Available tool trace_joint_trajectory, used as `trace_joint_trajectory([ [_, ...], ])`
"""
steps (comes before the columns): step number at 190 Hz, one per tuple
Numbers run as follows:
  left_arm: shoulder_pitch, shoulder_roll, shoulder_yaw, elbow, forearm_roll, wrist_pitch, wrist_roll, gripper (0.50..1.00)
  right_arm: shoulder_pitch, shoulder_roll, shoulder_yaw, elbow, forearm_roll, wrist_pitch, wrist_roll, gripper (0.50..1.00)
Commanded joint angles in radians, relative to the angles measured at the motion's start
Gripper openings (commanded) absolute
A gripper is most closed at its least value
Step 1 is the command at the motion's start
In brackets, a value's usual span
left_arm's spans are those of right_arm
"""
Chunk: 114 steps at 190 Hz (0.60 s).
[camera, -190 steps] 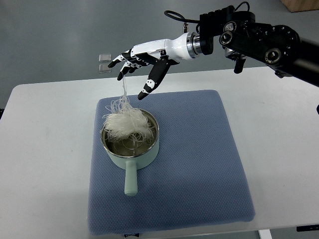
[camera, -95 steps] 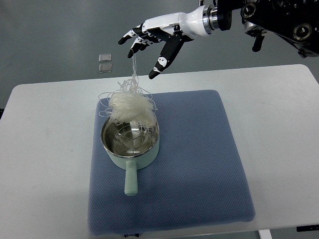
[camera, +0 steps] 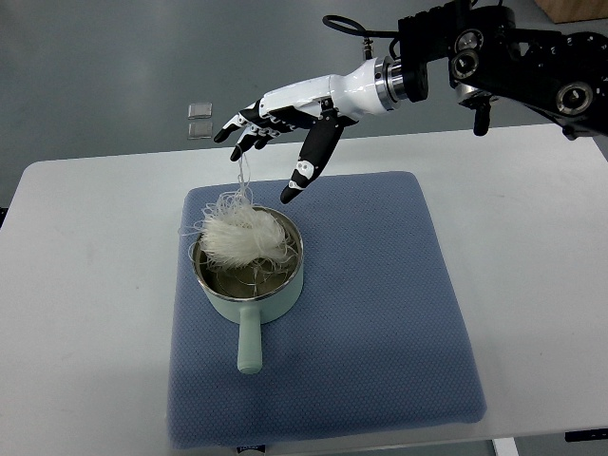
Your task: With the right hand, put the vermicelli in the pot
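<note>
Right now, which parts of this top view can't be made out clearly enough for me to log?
- Pot floor, top view: largely covered by the vermicelli; any water can't be confirmed.
- Right hand grip, top view: the strands at the fingertips are too thin to show which fingers pinch them.
- Two small clear items on the floor behind the table: too small to identify.
- Left arm: outside the picture.

A white table point(camera: 85, 285) carries one thing directly — a blue mat point(camera: 380, 313), roughly square with rounded corners, lying near the table's middle and reaching its near edge. On the mat's left half stands a pale green pot point(camera: 249, 285) — handle pointing toward the near edge.
</note>
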Motion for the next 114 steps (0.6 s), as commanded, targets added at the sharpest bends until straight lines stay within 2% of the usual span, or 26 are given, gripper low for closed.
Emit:
trace_joint_trajectory([
  [1,0.000,0.000,0.000,0.000,0.000,0.001,0.000,1.000,-0.024,0.013,-0.006,0.000,-0.058,0.000,0.000,0.934],
  [89,0.000,0.000,0.000,0.000,0.000,-0.001,0.000,1.000,-0.035,-0.001,0.008,-0.038,-0.096,0.000,-0.003,0.934],
  [114,0.000,0.000,0.000,0.000,0.000,0.001,0.000,1.000,-0.124,-0.014,0.052,-0.092,-0.076,0.000,0.003,0.934],
])
